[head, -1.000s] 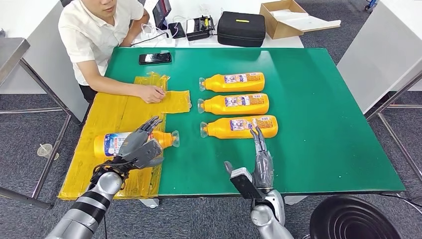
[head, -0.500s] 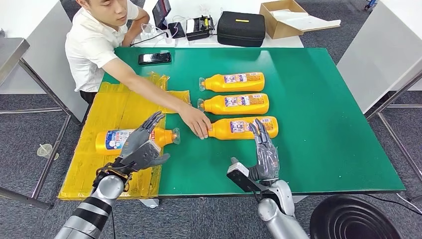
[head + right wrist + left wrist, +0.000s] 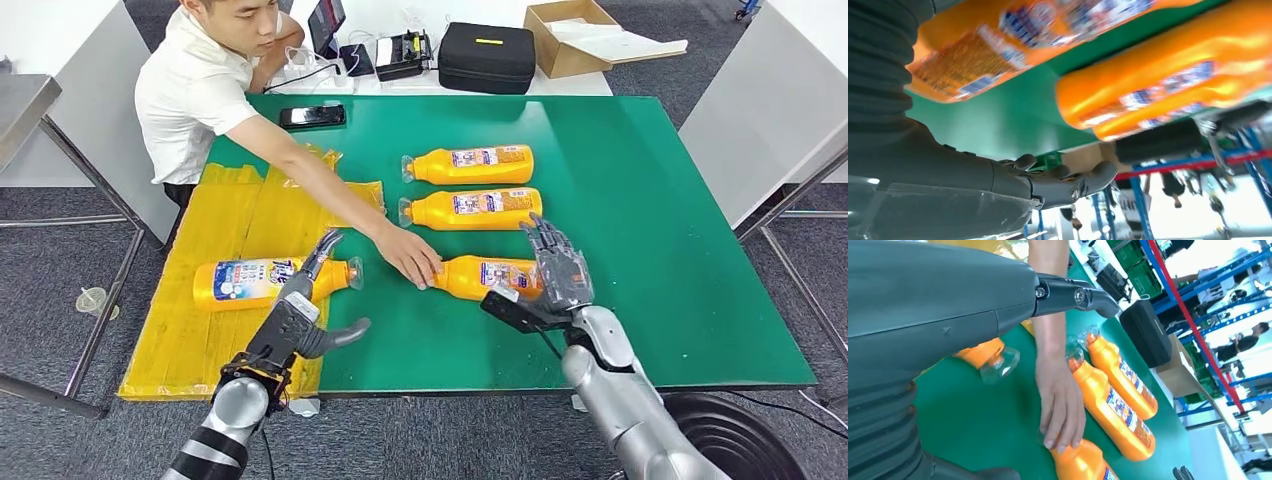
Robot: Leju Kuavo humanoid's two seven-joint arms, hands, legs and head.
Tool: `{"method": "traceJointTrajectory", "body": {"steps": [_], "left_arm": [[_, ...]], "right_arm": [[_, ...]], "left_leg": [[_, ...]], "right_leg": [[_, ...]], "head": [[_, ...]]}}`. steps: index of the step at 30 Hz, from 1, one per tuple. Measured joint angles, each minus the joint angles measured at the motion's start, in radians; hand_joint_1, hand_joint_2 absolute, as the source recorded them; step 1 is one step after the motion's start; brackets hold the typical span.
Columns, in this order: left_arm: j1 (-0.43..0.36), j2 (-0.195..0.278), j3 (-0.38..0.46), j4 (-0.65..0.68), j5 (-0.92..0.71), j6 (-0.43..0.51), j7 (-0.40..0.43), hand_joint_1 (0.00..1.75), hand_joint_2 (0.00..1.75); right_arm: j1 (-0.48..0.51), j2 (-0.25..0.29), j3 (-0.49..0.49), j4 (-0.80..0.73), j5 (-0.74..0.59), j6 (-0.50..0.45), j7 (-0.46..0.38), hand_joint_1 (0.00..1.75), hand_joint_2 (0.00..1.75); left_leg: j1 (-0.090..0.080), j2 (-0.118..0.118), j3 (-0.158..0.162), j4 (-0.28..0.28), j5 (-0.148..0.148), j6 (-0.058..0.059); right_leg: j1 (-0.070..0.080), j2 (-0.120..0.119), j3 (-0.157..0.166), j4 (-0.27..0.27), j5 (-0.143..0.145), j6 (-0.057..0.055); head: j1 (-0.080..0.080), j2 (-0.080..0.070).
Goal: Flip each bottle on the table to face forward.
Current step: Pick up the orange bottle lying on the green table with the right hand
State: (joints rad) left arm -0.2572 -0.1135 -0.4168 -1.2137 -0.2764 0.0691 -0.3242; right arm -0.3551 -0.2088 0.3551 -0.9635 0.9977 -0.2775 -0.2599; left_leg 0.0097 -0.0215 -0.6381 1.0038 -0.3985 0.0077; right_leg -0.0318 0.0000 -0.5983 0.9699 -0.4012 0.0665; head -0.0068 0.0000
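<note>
Four orange bottles lay on the green table; a person's hand touched the nearest bottle, beside the right hand.

Person's arm across table, hand on nearest bottle neck; bare green right of bottles.

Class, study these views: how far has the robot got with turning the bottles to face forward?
Apparently done: the bottle on the yellow sheet shows a large blue-white label. Being reached for: the nearest green-mat bottle, with the right hand over its base and a person's hand on its neck. Left: two farther bottles. The left hand holds nothing.
</note>
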Motion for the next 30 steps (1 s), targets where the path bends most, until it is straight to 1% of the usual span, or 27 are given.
{"method": "traceJointTrajectory", "body": {"steps": [4, 9, 14, 16, 24, 27, 30], "left_arm": [[0.029, -0.006, -0.001, -0.019, -0.002, 0.031, 0.006, 0.0, 1.75], [0.054, -0.005, 0.0, -0.04, -0.005, 0.055, 0.014, 0.0, 1.75], [0.065, -0.004, 0.0, -0.044, -0.001, 0.055, 0.01, 0.0, 1.75], [0.064, -0.004, 0.0, -0.044, 0.004, 0.053, 0.007, 0.0, 1.75], [0.063, -0.004, -0.001, -0.044, 0.014, 0.052, 0.001, 0.0, 1.75], [0.061, -0.004, -0.002, -0.043, 0.019, 0.052, -0.006, 0.0, 1.75], [0.059, -0.006, -0.004, -0.042, 0.027, 0.052, -0.01, 0.0, 1.75]], "right_arm": [[-0.014, -0.047, 0.008, 0.023, 0.0, 0.058, 0.025, 0.0, 1.75], [-0.002, -0.108, 0.03, 0.024, -0.019, 0.172, 0.084, 0.0, 1.75], [0.033, -0.164, 0.058, -0.009, -0.133, 0.318, 0.066, 0.0, 1.75], [0.04, -0.183, 0.071, -0.027, -0.166, 0.352, 0.059, 0.0, 1.75], [0.048, -0.229, 0.112, -0.068, -0.2, 0.388, 0.058, 0.0, 1.75], [0.039, -0.247, 0.132, -0.077, -0.229, 0.416, 0.065, 0.0, 1.75], [0.025, -0.258, 0.148, -0.076, -0.253, 0.424, 0.067, 0.0, 1.75]], "left_leg": [[0.0, 0.0, 0.0, 0.0, 0.0, 0.0], [0.0, 0.0, -0.001, 0.0, 0.0, 0.0], [0.0, 0.0, -0.001, 0.0, 0.0, 0.0], [0.0, 0.0, 0.0, 0.0, 0.0, 0.0], [0.0, 0.0, 0.0, 0.0, 0.0, 0.0], [0.0, 0.0, 0.0, 0.0, 0.0, 0.0], [0.0, 0.0, 0.0, 0.0, 0.0, 0.0]], "right_leg": [[0.0, 0.0, 0.0, 0.0, 0.0, 0.0], [0.0, -0.001, 0.0, 0.0, 0.0, 0.0], [0.0, 0.0, 0.0, 0.0, 0.0, 0.0], [0.0, 0.0, 0.0, 0.0, 0.0, 0.0], [0.0, 0.0, 0.0, 0.0, 0.0, 0.0], [0.0, 0.0, 0.0, 0.0, 0.0, 0.0], [0.0, 0.0, 0.0, 0.0, 0.0, 0.0]], "head": [[0.0, 0.0], [0.0, 0.0], [0.0, 0.0], [0.0, 0.0], [0.0, 0.0], [0.0, 0.0], [0.0, 0.0]]}}
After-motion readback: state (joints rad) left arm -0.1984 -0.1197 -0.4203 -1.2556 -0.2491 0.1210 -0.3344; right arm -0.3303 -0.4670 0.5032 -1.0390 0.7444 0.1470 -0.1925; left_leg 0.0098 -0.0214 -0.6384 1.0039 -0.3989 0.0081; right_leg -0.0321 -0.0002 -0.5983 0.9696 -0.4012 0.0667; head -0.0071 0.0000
